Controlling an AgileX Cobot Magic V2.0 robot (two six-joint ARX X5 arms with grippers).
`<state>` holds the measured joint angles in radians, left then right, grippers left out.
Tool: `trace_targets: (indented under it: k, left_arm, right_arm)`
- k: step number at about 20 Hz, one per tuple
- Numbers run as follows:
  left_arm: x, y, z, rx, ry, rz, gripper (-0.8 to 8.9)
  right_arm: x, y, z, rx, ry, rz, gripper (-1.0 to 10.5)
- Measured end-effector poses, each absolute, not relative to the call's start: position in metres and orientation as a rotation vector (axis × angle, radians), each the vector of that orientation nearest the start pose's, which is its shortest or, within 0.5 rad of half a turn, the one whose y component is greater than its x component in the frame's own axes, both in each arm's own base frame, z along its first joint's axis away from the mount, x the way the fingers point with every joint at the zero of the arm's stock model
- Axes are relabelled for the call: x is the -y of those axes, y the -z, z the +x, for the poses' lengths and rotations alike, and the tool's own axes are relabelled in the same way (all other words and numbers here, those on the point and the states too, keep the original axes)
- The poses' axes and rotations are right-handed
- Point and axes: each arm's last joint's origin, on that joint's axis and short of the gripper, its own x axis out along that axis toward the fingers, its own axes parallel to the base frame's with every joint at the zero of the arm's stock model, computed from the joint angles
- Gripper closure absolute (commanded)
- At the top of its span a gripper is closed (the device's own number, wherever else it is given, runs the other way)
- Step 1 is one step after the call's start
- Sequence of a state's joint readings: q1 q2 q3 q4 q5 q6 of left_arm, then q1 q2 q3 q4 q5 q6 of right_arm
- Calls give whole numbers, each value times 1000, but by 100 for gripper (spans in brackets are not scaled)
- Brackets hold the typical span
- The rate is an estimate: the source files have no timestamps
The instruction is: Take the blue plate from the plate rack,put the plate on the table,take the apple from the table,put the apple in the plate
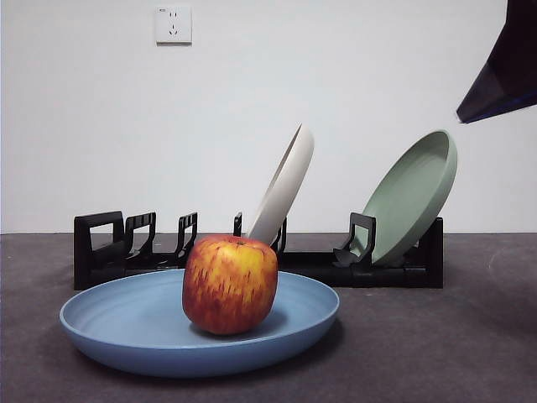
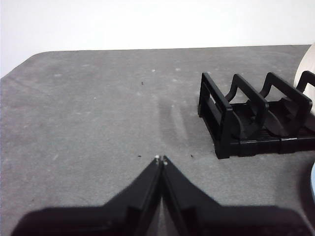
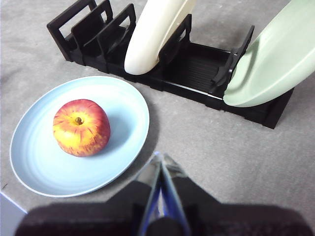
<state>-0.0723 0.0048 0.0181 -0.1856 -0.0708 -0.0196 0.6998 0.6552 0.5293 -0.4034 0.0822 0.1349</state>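
Both grippers' jaws closed, empty.

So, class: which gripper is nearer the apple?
Right. The right gripper hangs shut just off the blue plate holding the apple; the left gripper, shut, sits beyond the plate rack's far end.

The round red, yellow-streaked apple (image 3: 80,127) sat upright in the shallow light-blue plate (image 3: 123,108), which lay flat on the grey surface (image 3: 221,147) just beside the right gripper (image 3: 161,158), before the long black pronged rack (image 3: 197,64).

apple (image 3: 81,127) upright on blue plate (image 3: 125,105)
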Motion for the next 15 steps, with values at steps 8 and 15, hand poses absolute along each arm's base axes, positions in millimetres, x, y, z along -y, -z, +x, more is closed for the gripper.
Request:
trace_targets:
  k: [8,15]
  left_arm:
    - [5,-151,95,-171,0,-8,815]
    - [5,-151,95,-172,-1,-8,814]
  right_arm:
    - [-91,-244,112,-536,-567,-77,945]
    - [-81,-248,105,-511,-523,-84,945]
